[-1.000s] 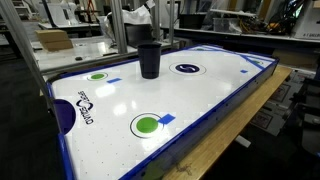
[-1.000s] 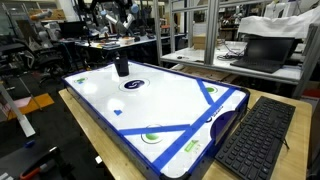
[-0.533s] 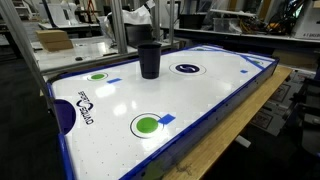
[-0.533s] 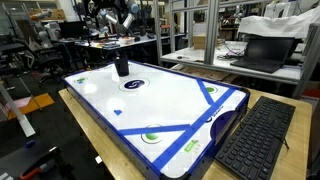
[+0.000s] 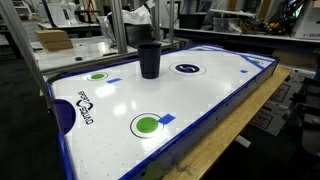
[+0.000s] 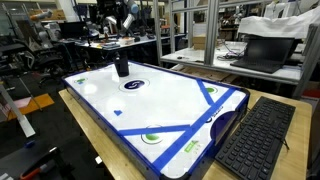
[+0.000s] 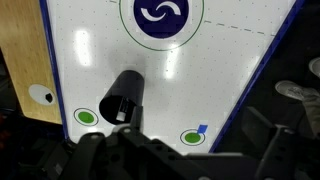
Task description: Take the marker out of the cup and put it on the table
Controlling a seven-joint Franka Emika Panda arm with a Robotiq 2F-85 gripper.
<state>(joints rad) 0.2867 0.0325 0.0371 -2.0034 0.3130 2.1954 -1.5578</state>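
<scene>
A black cup (image 5: 149, 59) stands upright on the white air hockey table (image 5: 190, 105), near its far end; it also shows in an exterior view (image 6: 121, 66). In the wrist view the cup (image 7: 122, 98) is seen from above, left of centre. Its inside is dark and I cannot make out the marker. My gripper (image 7: 175, 136) is high above the table, a little to the side of the cup, with dark fingers (image 7: 262, 135) spread wide and nothing between them.
The table has a blue rim (image 6: 190, 140), green circles (image 5: 146, 124) and a blue centre logo (image 7: 161, 13). A black keyboard (image 6: 255, 135) lies beside the table. A wooden surface (image 7: 20, 70) borders one side. Desks and lab equipment stand behind.
</scene>
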